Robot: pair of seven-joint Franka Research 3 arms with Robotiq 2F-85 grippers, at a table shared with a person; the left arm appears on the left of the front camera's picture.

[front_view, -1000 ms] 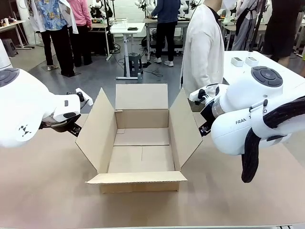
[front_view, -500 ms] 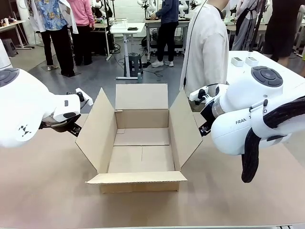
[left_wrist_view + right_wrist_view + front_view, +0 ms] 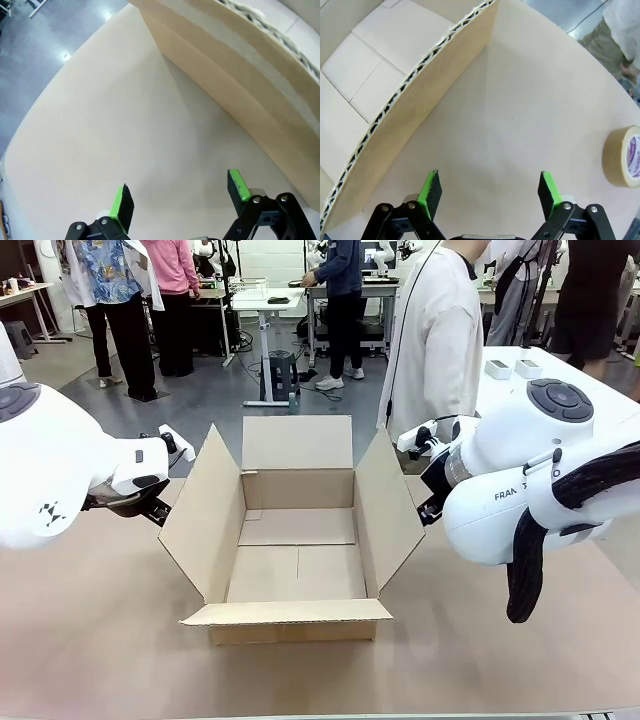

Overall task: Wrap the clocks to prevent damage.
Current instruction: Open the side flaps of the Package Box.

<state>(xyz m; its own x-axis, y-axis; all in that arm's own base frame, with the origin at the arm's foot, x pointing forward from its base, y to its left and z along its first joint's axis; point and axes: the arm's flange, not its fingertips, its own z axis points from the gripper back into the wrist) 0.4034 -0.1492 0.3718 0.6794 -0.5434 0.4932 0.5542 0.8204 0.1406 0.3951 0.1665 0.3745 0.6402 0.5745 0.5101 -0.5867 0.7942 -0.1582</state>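
The clocks are out of view. An open brown cardboard carton [image 3: 205, 515] stands in the middle of the table, its flaps spread and its inside bare. My left gripper [image 3: 180, 197] hovers open over the bare tabletop just outside the carton's left flap [image 3: 240, 65], with nothing between its green pads. Outside the right flap [image 3: 410, 105], my right gripper [image 3: 490, 192] is open too and holds nothing. In the front view the left arm [image 3: 60, 475] and the right arm [image 3: 520, 480] flank the carton.
A brown tape roll [image 3: 622, 156] lies on the table to the right of my right gripper. A person in a white coat [image 3: 432, 330] stands at the far side behind the carton. Two small white boxes [image 3: 512, 368] sit on a white table at the back right.
The person in the white coat has shifted slightly behind the carton. Neither arm nor the carton has moved.
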